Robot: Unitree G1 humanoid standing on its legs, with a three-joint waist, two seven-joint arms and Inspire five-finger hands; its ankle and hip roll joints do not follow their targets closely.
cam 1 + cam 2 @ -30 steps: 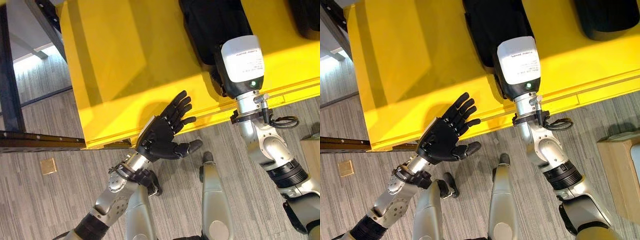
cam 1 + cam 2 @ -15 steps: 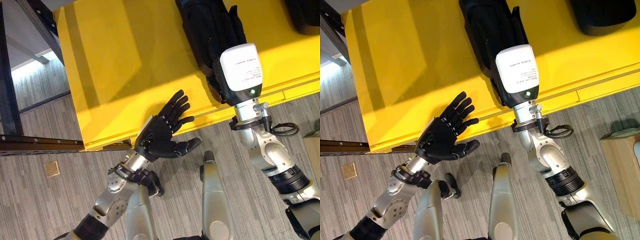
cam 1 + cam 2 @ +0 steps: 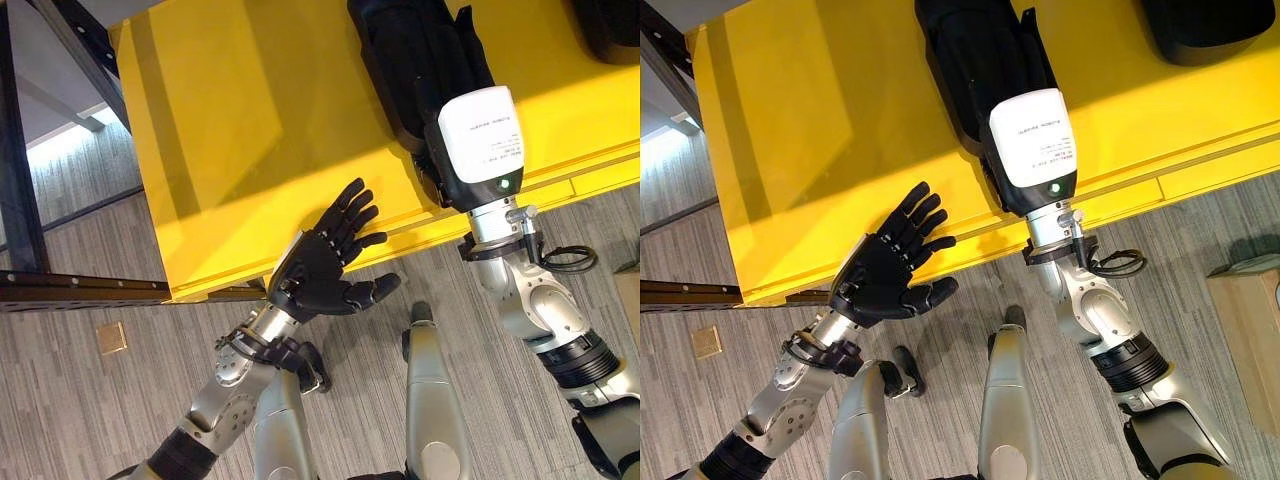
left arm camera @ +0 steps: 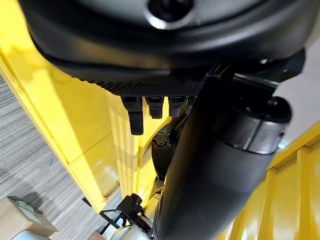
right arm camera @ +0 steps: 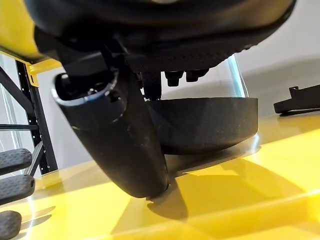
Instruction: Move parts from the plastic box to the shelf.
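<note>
A yellow surface takes up the upper half of the left eye view — the shelf [image 3: 250, 130], its near rim running from lower left to the right edge, with grey wood-grain floor [image 3: 110, 400] below it. A long black part [image 3: 415, 60] lies on the shelf at upper centre, its long axis running from the top edge down toward the rim, and the right hand [image 3: 440, 165] sits at its near end, just under the white wrist cover; its fingers are hidden there, so I cannot tell whether they have hold of the part. The left hand [image 3: 320, 270] hangs at frame centre over the rim, fingers spread straight and holding nothing, well to the left of the part, so the right arm is plainly the nearer one. A dark metal frame [image 3: 20, 150] stands at the far left. The right eye view shows the same layout, with another black part [image 3: 1210, 30] at the upper right corner and a brown carton [image 3: 1250, 340] at the right edge. In the left wrist view the straight fingers [image 4: 135, 117] point along the yellow shelf, touching nothing. In the right wrist view the thumb [image 5: 125, 145] comes down to the yellow surface just beside the part's curved black edge [image 5: 210, 122] — contact looks likely, though a grip is not shown. Open yellow floor lies left of the part, giving room to lift it.
</note>
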